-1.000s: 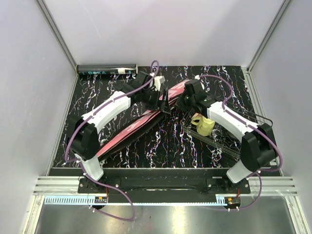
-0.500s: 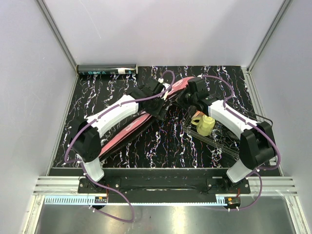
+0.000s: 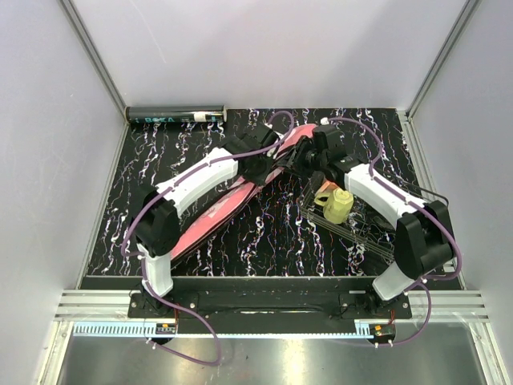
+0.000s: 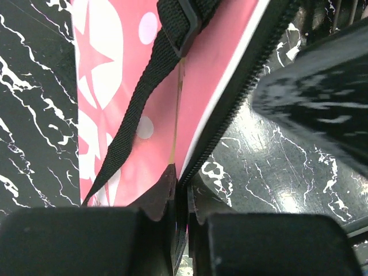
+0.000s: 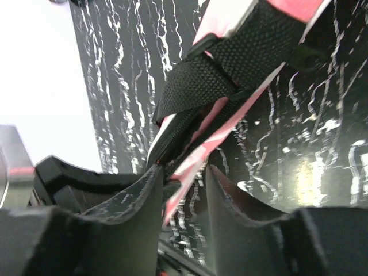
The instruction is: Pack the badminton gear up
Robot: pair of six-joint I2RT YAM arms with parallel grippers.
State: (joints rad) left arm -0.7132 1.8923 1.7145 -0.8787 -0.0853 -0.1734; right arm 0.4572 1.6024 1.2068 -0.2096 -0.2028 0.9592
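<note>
Left gripper (image 4: 181,192) pinched shut on the pink cover's (image 3: 218,212) zipper edge; right gripper (image 5: 184,181) parted, the cover's edge between its jaws.
The cover lies diagonally mid-table, its print partly hidden by the arms; teal lettering on the black tube (image 3: 175,115), back left, is unreadable.

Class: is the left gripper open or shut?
Shut on the pink cover: in the left wrist view the fingers of the left gripper pinch the cover's zipped edge, almost no gap.
</note>
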